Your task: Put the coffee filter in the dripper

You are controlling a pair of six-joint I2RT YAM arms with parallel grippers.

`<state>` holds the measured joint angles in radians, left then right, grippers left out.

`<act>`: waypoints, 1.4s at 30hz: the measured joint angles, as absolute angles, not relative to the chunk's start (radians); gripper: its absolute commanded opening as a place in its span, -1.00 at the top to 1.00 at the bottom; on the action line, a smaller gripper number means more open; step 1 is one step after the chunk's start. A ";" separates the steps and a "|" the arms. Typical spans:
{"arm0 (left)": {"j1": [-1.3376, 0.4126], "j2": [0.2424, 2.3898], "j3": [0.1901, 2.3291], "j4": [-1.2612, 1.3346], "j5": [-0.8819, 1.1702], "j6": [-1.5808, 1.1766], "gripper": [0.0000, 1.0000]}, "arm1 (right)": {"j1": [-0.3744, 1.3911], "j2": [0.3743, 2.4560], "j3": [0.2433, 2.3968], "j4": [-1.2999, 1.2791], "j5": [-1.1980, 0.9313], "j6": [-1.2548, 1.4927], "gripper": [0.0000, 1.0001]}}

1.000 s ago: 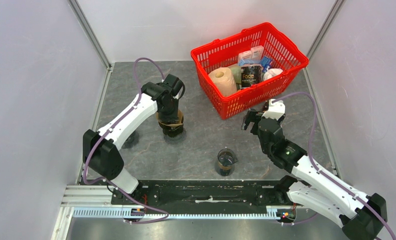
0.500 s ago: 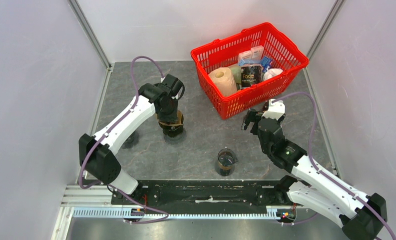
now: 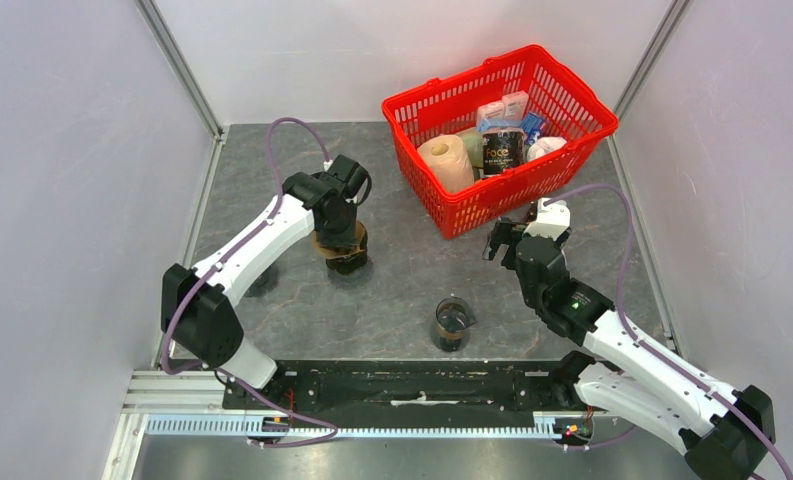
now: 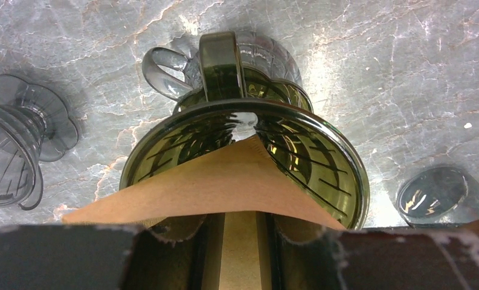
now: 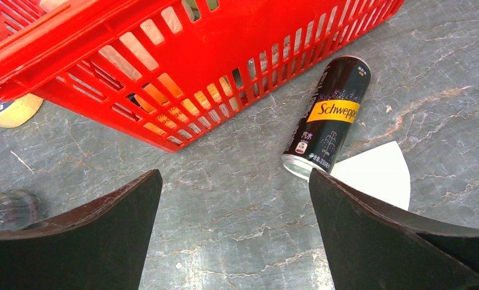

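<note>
Tools: we count two, the left tool [image 4: 237,241] and the right tool [image 5: 235,175].
Filters: we count two, a brown filter [image 4: 212,181] at the left tool and a white filter [image 5: 376,175] ahead of the right tool, off to its right.
Drippers: we count two, a green dripper [image 4: 321,163] directly under the left tool and a clear dripper [image 4: 13,145] to that tool's left.
Other things: we count one red basket [image 5: 237,42], one black can [image 5: 327,118] and one glass [image 4: 442,193], all on the grey desk [image 5: 225,199].
Left tool state: narrow, with its fingers pinching the broad end of the brown filter.
Right tool state: spread wide, with nothing between its fingers.
Brown filter against the left tool: it juts straight ahead from between the fingers. Its point is inside the green dripper's rim, near the centre hole. We cannot tell whether it touches the ribs.
Brown filter's look: opened out, with its layers apart, of smooth unbleached paper, with a strip running back between the fingers.
White filter against the right tool: apart from the fingers, flat on the desk, at the lower end of the can.
Can: on its side, just beside the basket.
</note>
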<state>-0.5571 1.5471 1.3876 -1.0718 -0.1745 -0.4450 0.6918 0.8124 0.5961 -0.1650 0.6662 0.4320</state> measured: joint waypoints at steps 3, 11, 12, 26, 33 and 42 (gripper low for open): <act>-0.557 1.553 1.382 -1.060 -0.186 -0.445 0.38 | 0.692 0.813 0.596 -0.165 0.666 0.432 -0.99; -0.557 1.555 1.373 -1.033 -0.208 -0.447 0.37 | 0.692 0.813 0.596 -0.165 0.665 0.432 -0.98; -0.557 1.555 1.373 -1.031 -0.207 -0.447 0.37 | 0.692 0.813 0.596 -0.165 0.665 0.432 -0.99; -0.557 1.542 1.373 -1.019 -0.207 -0.448 0.30 | 0.692 0.813 0.596 -0.165 0.660 0.432 -0.98; -0.557 1.513 1.374 -1.019 -0.208 -0.448 0.15 | 0.692 0.814 0.596 -0.165 0.659 0.432 -0.98; -0.557 1.504 1.381 -1.021 -0.207 -0.448 0.06 | 0.692 0.817 0.596 -0.165 0.659 0.432 -0.98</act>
